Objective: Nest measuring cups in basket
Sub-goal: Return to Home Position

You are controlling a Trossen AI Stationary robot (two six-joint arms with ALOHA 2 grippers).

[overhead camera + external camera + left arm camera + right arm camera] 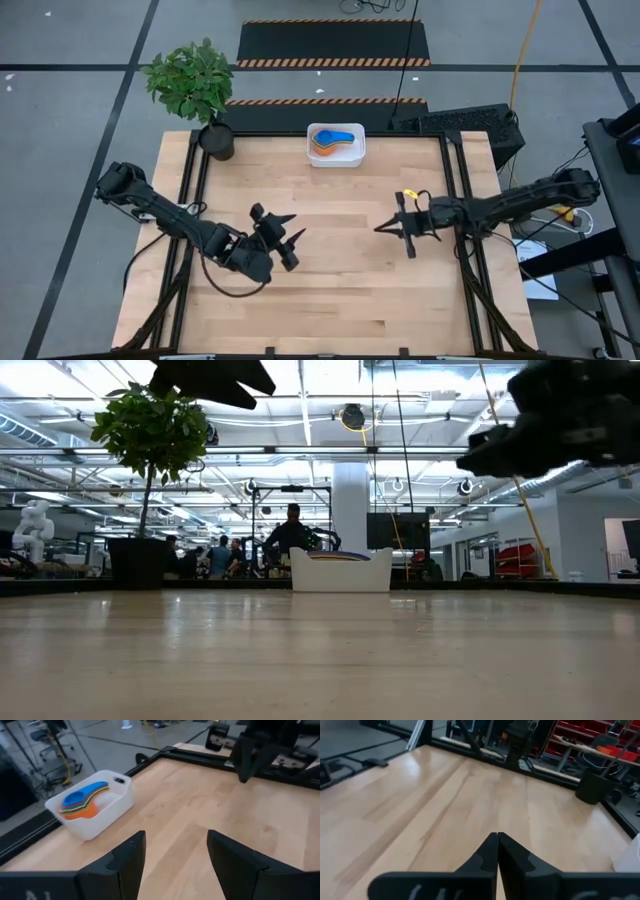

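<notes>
Hovering at 9 o'clock: dark two-finger left gripper (175, 845), fingers part open, empty, above the pale wooden table (330, 300).
At 3 o'clock: dark two-finger right gripper (497, 837), fingers pressed together on nothing.
At 12 o'clock, far edge: small white rounded plastic basket (107, 815).
Inside it: nested coloured plastic measuring cups (82, 802), blue on top.
Handling: probably light, stiff, slick; the stacked handles look the best hold.

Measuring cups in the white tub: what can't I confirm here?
Cup count: in high and left wrist views the blue top cup covers the nested plastic measuring cups; only coloured edges show.
Low view: the wall of the white rectangular plastic tub hides nearly all.
Right wrist view: the picture edge cuts the tub off; no cups visible.
</notes>
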